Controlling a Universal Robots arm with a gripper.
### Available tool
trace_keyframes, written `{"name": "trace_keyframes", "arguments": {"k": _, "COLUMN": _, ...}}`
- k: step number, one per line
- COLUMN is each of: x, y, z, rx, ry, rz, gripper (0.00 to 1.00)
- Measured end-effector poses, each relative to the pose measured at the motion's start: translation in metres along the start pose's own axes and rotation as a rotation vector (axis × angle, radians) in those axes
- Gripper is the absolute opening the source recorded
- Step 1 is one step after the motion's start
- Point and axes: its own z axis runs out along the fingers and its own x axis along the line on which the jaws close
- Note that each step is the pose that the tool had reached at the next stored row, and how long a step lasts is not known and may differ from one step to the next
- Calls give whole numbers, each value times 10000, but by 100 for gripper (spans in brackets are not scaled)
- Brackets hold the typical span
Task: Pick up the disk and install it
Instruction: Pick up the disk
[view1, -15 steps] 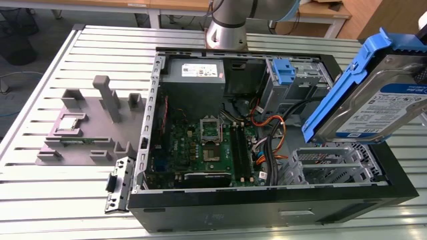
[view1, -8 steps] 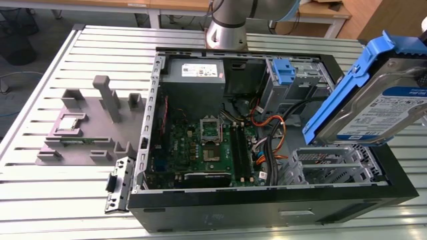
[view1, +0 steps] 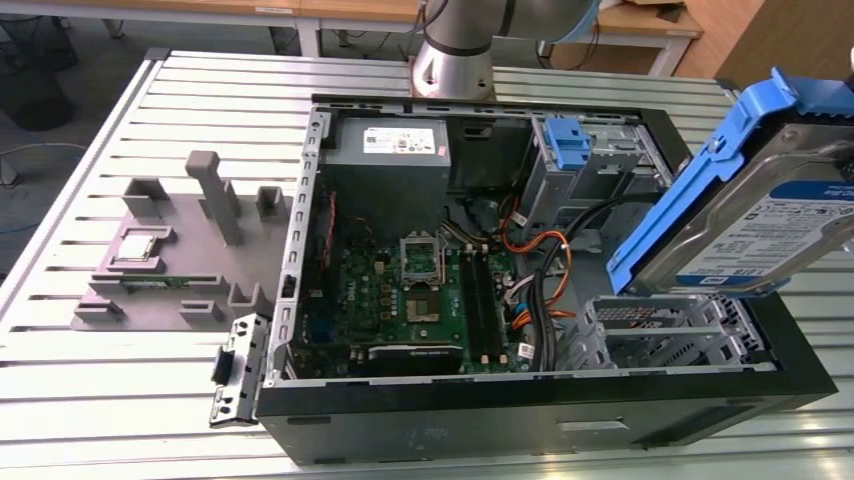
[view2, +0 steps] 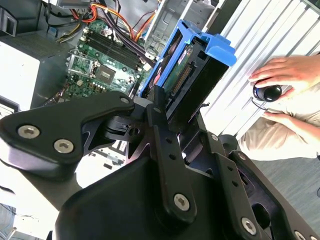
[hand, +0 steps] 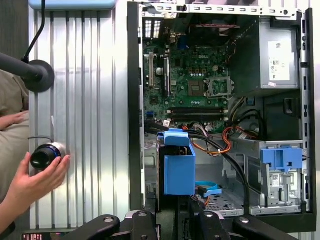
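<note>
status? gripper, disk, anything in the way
Status: gripper shut on the disk. It hangs tilted above the open computer case, not yet in a bay. Loose cables inside the case; a hand on the table beside it.

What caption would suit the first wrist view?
Tool gripping the disk over the open computer case, a person's hand beside it.

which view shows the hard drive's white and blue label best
The exterior view: the flat silver metal hard drive in its blue plastic carrier faces the camera label-side. The second wrist view shows its connector edge in the black pincer; the first wrist view its carrier's blue end.
</note>
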Motion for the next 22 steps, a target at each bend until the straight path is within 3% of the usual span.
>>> {"name": "trace_keyframes", "arguments": {"k": 22, "x": 154, "y": -4, "z": -13, "rx": -5, "ry": -164, "rz": -2, "gripper": 35}}
